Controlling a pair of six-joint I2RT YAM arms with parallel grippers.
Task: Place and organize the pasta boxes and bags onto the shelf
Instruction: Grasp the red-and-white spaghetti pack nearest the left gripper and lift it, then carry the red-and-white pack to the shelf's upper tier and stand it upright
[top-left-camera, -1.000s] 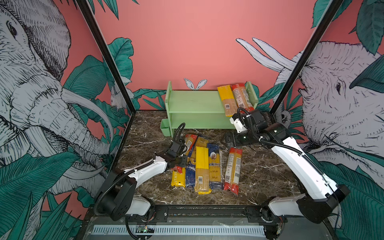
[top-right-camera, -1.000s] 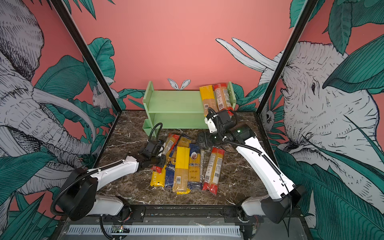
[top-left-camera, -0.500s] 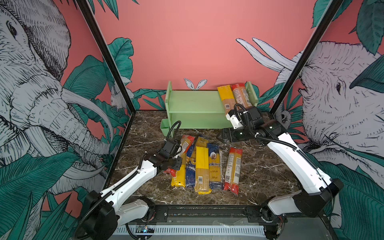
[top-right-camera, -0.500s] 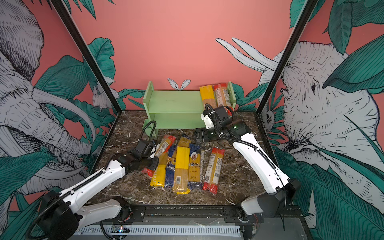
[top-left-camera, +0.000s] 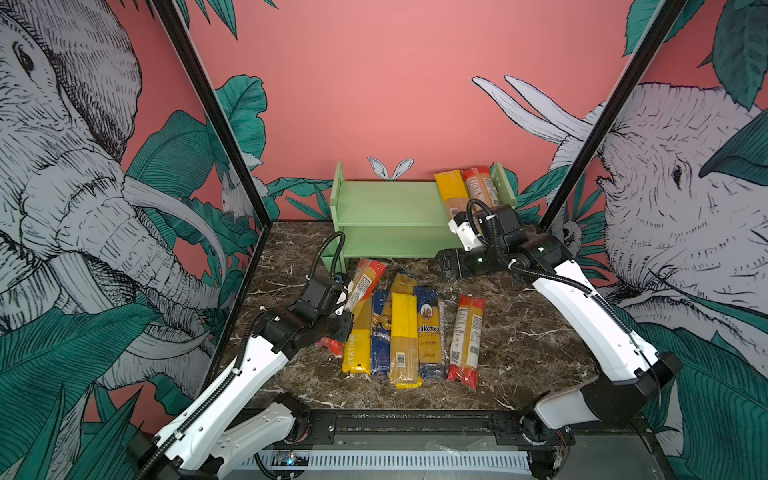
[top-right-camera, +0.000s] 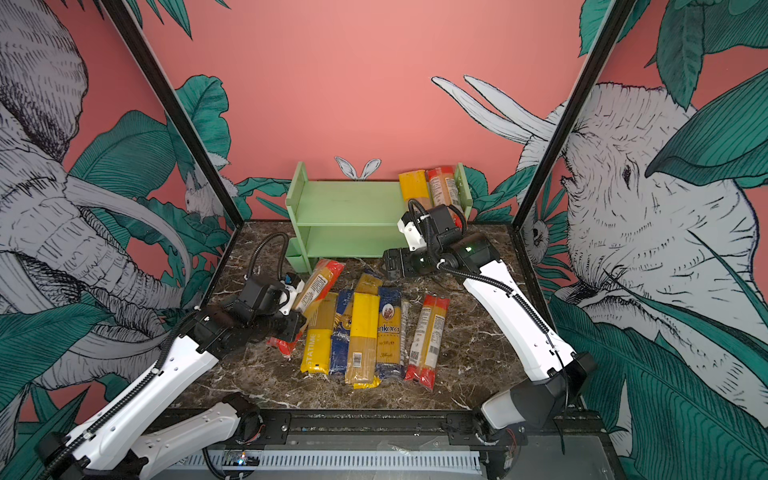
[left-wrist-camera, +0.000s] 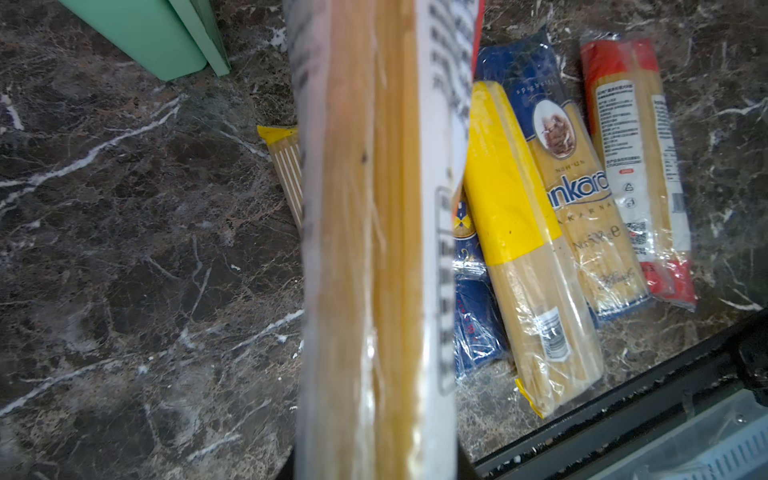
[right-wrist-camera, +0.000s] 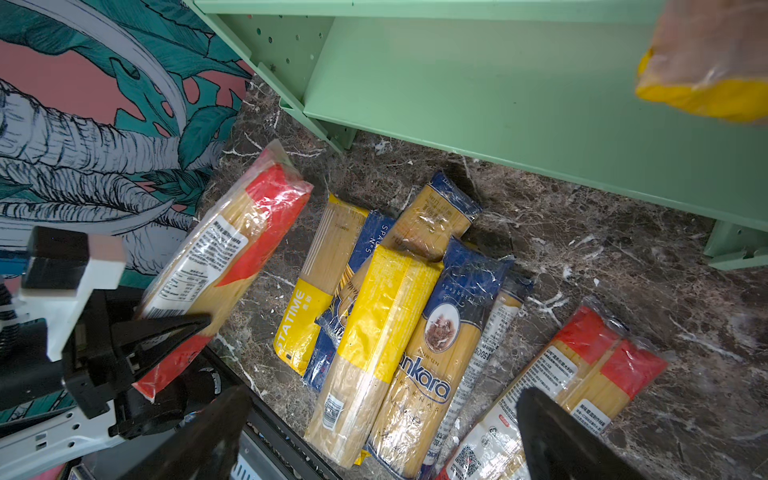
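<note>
My left gripper (top-left-camera: 343, 316) (top-right-camera: 293, 325) is shut on a red-ended spaghetti packet (top-left-camera: 366, 279) (left-wrist-camera: 374, 249), held off the table near its near end with the far end tilted up toward the shelf. Several other pasta packets (top-left-camera: 403, 332) (right-wrist-camera: 386, 324) lie side by side on the marble floor, and a red-ended one (top-left-camera: 467, 340) lies apart at their right. The pale green shelf (top-left-camera: 390, 203) (top-right-camera: 349, 203) stands at the back, and two packets (top-left-camera: 451, 191) (top-left-camera: 480, 187) lie on its top board at the right. My right gripper (top-left-camera: 442, 265) (right-wrist-camera: 378, 436) hangs open and holds nothing, in front of the shelf's right end.
A small green cup (top-left-camera: 330, 262) (left-wrist-camera: 158, 37) hangs at the shelf's lower left corner, close to the held packet's far end. The lower board (right-wrist-camera: 498, 83) is bare. Patterned walls close in both sides, and a black rail (top-left-camera: 415, 424) runs along the front.
The left arm has pulled back and lifted the red-ended packet out of the pile, so that it now hangs tilted. The right gripper has drifted a little left and toward the shelf, still open.
</note>
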